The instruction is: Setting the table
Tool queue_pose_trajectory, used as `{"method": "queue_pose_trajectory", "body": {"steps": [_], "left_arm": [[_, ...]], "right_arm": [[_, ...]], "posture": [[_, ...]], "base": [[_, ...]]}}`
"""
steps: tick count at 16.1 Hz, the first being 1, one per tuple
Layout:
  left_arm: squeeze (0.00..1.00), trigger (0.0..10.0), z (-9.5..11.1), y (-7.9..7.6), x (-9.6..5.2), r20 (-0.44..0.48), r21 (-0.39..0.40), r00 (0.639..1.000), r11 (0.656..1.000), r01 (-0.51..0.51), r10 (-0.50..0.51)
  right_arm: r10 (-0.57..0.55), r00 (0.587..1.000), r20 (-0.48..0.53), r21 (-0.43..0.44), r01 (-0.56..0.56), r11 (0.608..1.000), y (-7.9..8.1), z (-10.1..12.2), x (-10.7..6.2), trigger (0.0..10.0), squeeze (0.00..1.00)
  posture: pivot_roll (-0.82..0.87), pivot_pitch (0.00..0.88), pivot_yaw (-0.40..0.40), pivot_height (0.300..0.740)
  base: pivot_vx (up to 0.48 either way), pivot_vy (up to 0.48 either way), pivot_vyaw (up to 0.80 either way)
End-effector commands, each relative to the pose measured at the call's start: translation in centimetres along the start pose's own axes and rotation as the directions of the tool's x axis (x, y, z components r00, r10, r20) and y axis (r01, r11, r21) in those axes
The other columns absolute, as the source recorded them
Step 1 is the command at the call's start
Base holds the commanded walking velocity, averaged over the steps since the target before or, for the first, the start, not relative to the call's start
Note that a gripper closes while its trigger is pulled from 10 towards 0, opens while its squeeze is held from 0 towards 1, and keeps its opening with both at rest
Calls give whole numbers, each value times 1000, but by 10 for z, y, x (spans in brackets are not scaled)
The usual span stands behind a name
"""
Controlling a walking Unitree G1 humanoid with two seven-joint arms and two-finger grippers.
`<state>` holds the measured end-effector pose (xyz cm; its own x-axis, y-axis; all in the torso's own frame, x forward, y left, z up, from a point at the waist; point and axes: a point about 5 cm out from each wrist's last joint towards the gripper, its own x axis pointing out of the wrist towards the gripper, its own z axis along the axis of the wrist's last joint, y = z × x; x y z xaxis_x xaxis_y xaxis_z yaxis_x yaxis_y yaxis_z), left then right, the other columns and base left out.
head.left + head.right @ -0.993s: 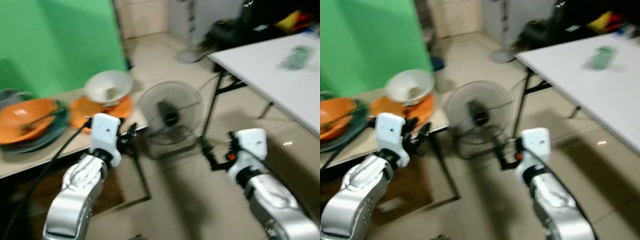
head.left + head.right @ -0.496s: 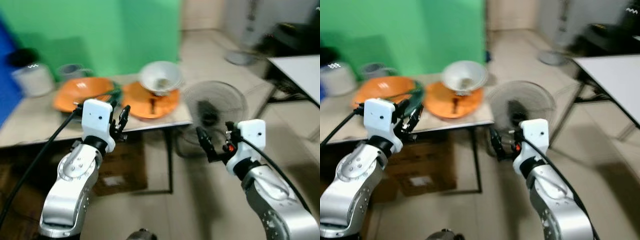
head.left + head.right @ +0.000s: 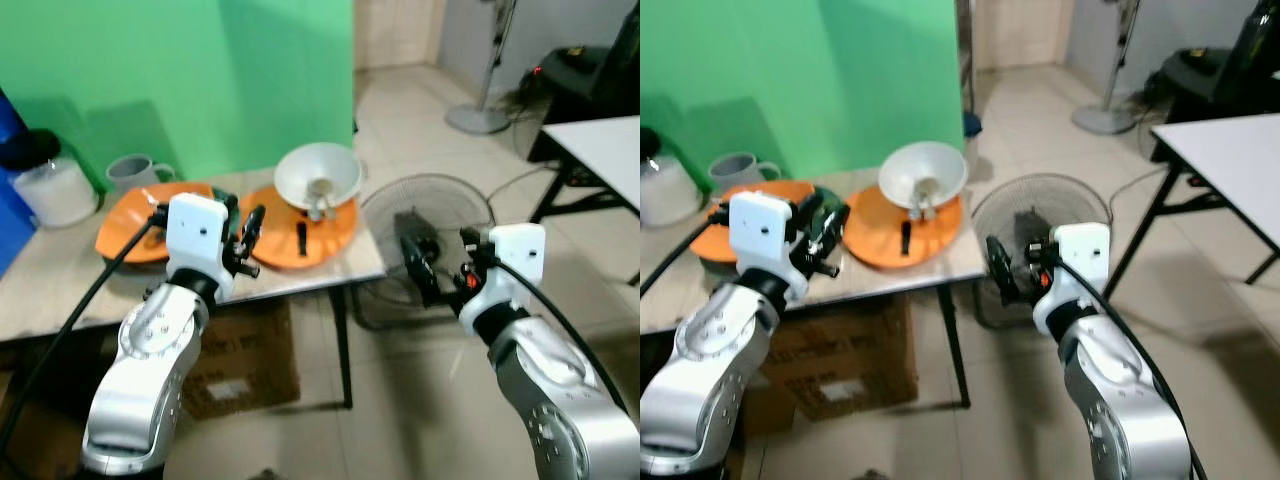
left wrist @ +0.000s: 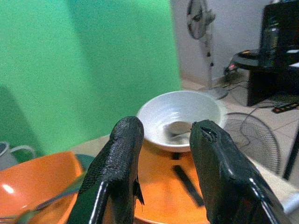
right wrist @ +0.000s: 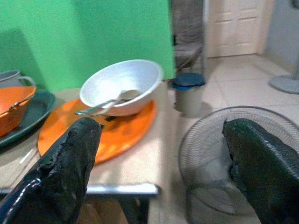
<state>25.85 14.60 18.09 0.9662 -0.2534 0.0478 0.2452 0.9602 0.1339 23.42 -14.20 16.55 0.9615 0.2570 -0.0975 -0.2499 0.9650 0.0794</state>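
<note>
A white bowl [image 3: 318, 178] holding a spoon [image 5: 105, 105] rests on an orange plate [image 3: 300, 228] at the bench's [image 3: 60, 275] right end, near its front right corner. The left gripper [image 3: 243, 232] hovers just before the plate, jaws parted, empty. The right gripper [image 3: 418, 262] hangs past the bench's right edge, before a floor fan [image 3: 425, 240], jaws wide, empty.

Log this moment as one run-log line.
phase: approach | left gripper: open, empty, near orange plate | right gripper: open, empty, beside table | white bowl: on plate
</note>
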Motion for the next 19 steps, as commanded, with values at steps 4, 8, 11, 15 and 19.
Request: {"method": "queue_pose_trajectory", "body": {"steps": [4, 8, 11, 15, 19], "left_arm": [[0, 10000, 1, 5, -1, -2, 16, 1000, 1000, -14, 14], [0, 10000, 0, 3, -1, -4, 10, 1000, 1000, -7, 7], [0, 10000, 2, 1, -1, 3, 8, 1000, 1000, 10, -10], [0, 10000, 1, -5, -2, -20, 61, 995, 994, 94, -93], [0, 10000, 0, -14, -9, -80, 101, 950, 946, 309, -302]], "right_arm": [[47, 999, 6, 6, -47, 999, 6, 3, 4, 10000, 0], [93, 995, -22, -24, -94, 995, 6, 5, 4, 10000, 0], [115, 993, -25, -33, -116, 993, 5, 12, 6, 10000, 0], [165, 985, -38, -43, -167, 985, 9, 27, 16, 10000, 0], [213, 959, -185, -63, -228, 972, 10, 29, 33, 10000, 1000]], "posture": [[60, 0, 56, 740], [58, 0, 54, 740], [60, 0, 52, 740], [60, 0, 49, 740], [56, 0, 57, 740]], "base": [[322, 0, 0], [310, 0, 0], [181, 0, 0], [0, 0, 0], [0, 0, 0]]}}
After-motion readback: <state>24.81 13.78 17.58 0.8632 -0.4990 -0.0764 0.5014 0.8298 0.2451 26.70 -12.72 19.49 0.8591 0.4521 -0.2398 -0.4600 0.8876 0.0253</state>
